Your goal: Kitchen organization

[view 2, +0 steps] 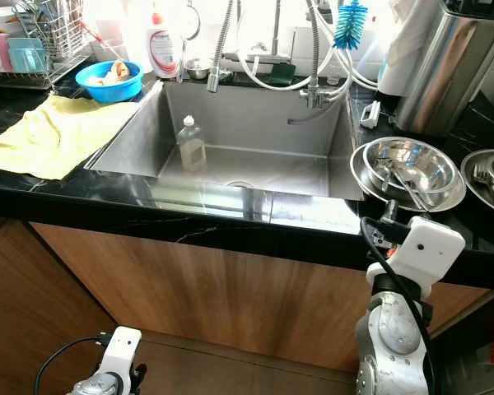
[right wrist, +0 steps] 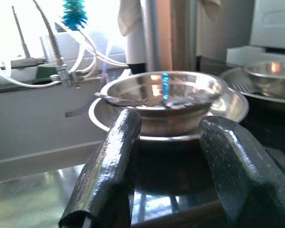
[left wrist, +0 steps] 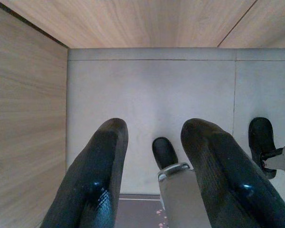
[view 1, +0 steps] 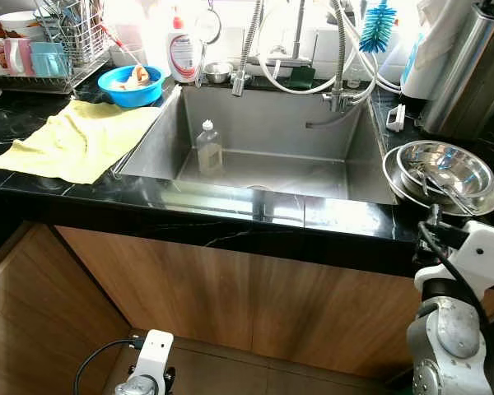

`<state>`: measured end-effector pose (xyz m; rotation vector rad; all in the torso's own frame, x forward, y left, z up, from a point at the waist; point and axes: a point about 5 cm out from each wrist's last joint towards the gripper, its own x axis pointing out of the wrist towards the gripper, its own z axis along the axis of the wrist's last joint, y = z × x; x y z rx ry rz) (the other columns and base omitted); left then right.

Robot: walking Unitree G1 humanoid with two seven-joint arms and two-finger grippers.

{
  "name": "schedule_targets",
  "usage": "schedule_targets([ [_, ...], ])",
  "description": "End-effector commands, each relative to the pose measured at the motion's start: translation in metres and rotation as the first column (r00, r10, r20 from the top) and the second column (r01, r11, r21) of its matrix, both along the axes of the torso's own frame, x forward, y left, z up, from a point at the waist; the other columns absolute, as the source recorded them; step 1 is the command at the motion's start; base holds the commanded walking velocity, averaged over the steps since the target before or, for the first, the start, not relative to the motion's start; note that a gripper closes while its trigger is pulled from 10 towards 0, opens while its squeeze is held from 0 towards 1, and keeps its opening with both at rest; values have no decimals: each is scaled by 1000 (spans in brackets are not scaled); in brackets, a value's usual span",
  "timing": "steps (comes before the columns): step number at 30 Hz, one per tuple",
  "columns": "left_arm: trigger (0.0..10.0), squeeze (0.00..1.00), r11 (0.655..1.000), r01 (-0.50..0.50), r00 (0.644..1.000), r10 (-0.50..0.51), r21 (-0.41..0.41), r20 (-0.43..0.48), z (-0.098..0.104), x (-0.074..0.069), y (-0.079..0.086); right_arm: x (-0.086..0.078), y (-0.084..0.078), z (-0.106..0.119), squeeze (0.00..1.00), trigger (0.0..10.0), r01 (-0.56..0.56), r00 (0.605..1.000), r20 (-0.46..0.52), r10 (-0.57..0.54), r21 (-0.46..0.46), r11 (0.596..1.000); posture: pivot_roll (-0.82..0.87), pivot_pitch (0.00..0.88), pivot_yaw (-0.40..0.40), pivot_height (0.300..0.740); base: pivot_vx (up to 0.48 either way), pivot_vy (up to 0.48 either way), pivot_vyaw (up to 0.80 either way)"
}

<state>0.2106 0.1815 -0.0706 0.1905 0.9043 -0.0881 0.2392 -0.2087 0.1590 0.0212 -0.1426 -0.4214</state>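
The right claw (right wrist: 168, 166) was held at the counter (view 1: 230, 202) edge, fingers apart, facing the stacked steel bowls (right wrist: 168, 102) just right of the sink (view 1: 263, 123). The left claw (left wrist: 154, 175) was hung low over the floor (left wrist: 152, 90), fingers apart, gripping nothing.

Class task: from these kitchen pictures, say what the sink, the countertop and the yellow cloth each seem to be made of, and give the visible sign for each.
Sink: looks like brushed stainless steel, grey with a dull, even sheen.
Countertop: probably polished black stone, glossy, with pale veins and mirror-like reflections along the front edge; it might also be an imitation.
Yellow cloth: soft woven fabric, matt, lying in folds and wrinkles; the fibre cannot be told.
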Motion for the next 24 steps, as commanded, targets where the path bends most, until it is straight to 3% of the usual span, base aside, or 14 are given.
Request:
schedule_targets([
  [1,10000,0,1000,18,999,-18,13,-35,-4,-7,2,2,3,3,0,10000,-17,1000,12,17,-10,1000,-143,0,11,740,0,0,0],
  [24,10000,0,999,37,998,-35,24,-55,-7,-13,4,3,1,5,0,10000,20,1000,12,-20,-3,1000,-145,0,8,740,0,0,0],
])
